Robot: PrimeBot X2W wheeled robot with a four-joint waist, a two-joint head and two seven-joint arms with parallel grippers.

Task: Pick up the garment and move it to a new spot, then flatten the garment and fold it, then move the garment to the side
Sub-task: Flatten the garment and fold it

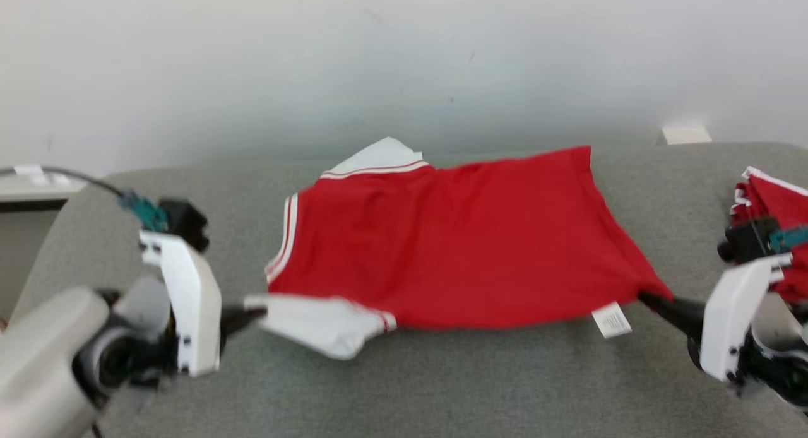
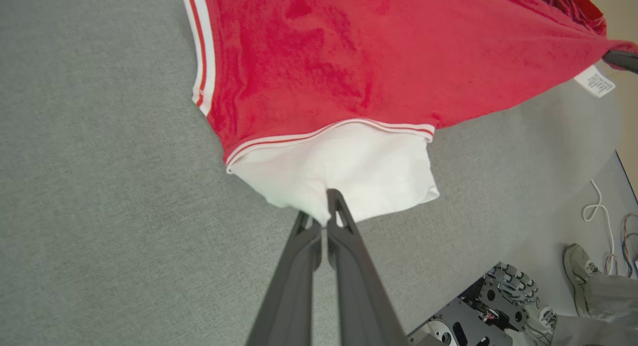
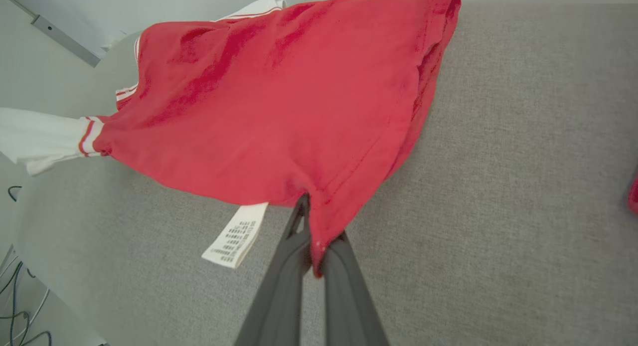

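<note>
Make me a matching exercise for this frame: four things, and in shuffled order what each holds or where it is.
1 left gripper
2 right gripper
3 label
4 red pile

A hangs beside the right gripper
B shut on the white sleeve
C lies at the table's right end
D shut on the red hem

Pairs: 1-B, 2-D, 3-A, 4-C

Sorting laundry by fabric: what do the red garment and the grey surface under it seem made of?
Garment: soft matte knit, likely cotton jersey; it drapes, creases, and shows a stitched hem. Grey surface: matte woven or felt-like cover, judging by its fine speckled texture.
</note>
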